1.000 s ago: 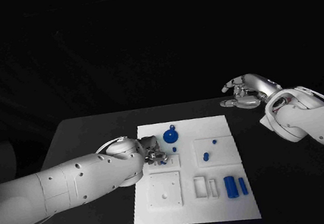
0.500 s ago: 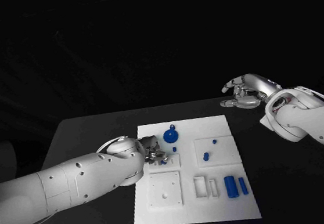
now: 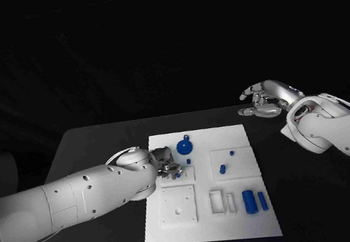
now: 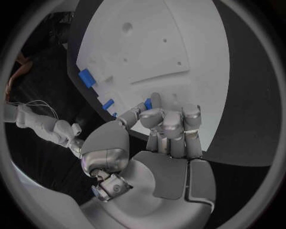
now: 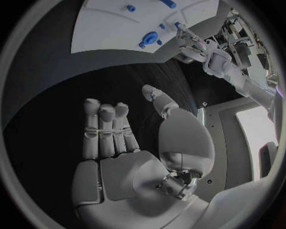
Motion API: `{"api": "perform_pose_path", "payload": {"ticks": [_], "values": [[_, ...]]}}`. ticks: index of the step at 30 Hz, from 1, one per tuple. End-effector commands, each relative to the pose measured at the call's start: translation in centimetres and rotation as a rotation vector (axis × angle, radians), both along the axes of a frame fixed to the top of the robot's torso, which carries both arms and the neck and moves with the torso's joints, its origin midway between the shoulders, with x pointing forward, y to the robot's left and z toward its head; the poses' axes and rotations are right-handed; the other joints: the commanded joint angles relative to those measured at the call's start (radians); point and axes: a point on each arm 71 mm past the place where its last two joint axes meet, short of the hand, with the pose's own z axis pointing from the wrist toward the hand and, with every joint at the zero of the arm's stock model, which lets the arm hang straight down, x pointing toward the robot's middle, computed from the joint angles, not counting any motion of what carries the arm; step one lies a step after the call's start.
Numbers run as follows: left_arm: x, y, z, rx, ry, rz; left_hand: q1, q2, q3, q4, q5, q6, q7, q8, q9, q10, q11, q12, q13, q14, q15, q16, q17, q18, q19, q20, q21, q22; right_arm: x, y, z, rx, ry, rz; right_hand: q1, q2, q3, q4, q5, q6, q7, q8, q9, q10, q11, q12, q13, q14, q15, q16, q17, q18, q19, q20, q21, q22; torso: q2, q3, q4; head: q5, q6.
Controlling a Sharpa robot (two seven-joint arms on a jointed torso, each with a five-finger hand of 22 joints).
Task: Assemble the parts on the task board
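Note:
The white task board (image 3: 248, 222) lies in the middle of the black table. My left hand (image 3: 167, 168) rests over the board's left edge with its fingers curled in. It pinches a small blue part (image 4: 147, 103) between thumb and fingertip, just above the board (image 4: 197, 57). A blue round disc (image 3: 184, 147) sits at the far end. A small blue peg (image 3: 232, 151) and a short blue piece (image 3: 222, 168) lie to its right. Two blue cylinders (image 3: 249, 201) lie near the front. My right hand (image 3: 265, 99) hovers beyond the board's far right corner, fingers apart, holding nothing.
A raised white square plate (image 3: 178, 205) and narrow slots (image 3: 216, 201) occupy the board's near half. The right wrist view shows the board (image 5: 119, 28) with the blue disc (image 5: 149, 37) and my left hand (image 5: 193, 45) past it. Bare black table surrounds the board.

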Motion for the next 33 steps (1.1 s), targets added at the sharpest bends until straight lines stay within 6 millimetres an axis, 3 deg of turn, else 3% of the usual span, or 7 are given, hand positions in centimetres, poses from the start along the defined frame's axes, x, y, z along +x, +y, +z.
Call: {"api": "perform_pose_path", "payload": {"ticks": [1, 12, 33], "values": [[-0.24, -0.37, -0.4, 0.008, 0.018, -0.02, 0.0, 0.014, 0.004, 0.001, -0.003, 0.159, -0.081, -0.002, -0.002, -0.027, -0.028, 0.007, -0.001, 0.013, -0.013, 0.004, -0.001, 0.018, -0.004, -0.107, 0.003, 0.001, -0.03, 0.16, -0.05, -0.005, 0.008, 0.011, 0.003, 0.005, -0.006, 0.002, 0.01, -0.004, 0.011, 0.005, 0.0, -0.008, 0.001, 0.007, -0.002, -0.01, 0.0, 0.004, -0.002, 0.07, -0.002, 0.004, -0.005, 0.001, 0.0, -0.0002, -0.0004, 0.0, 0.0], [-0.27, -0.52, -0.47, 0.027, 0.027, -0.035, 0.013, 0.023, 0.015, -0.03, 0.054, 0.156, -0.082, 0.008, -0.006, -0.029, -0.029, 0.013, -0.005, 0.013, -0.013, 0.005, -0.003, 0.02, -0.004, -0.107, 0.006, 0.003, -0.04, 0.16, -0.07, -0.006, 0.011, 0.013, 0.003, 0.005, -0.007, 0.002, 0.016, -0.004, 0.011, 0.005, 0.0, -0.008, 0.001, 0.007, -0.003, -0.01, 0.0, 0.006, -0.003, 0.07, -0.002, 0.004, -0.005, 0.002, 0.0, -0.0002, 0.0004, -0.001, 0.001], [-0.35, -0.01, -0.57, 0.057, 0.038, -0.035, 0.026, 0.021, 0.019, -0.045, 0.073, 0.154, -0.082, 0.012, -0.01, -0.029, -0.029, 0.014, -0.009, 0.013, -0.013, 0.004, -0.005, 0.02, -0.003, -0.107, 0.006, 0.003, -0.06, 0.23, -0.07, -0.006, 0.011, 0.015, 0.002, 0.005, -0.009, 0.002, 0.018, -0.004, 0.011, 0.005, 0.0, -0.008, 0.001, 0.008, -0.004, -0.011, 0.0, 0.007, -0.004, 0.07, -0.002, 0.004, -0.005, 0.002, 0.0, -0.0015, 0.0014, -0.001, -0.001]]}}
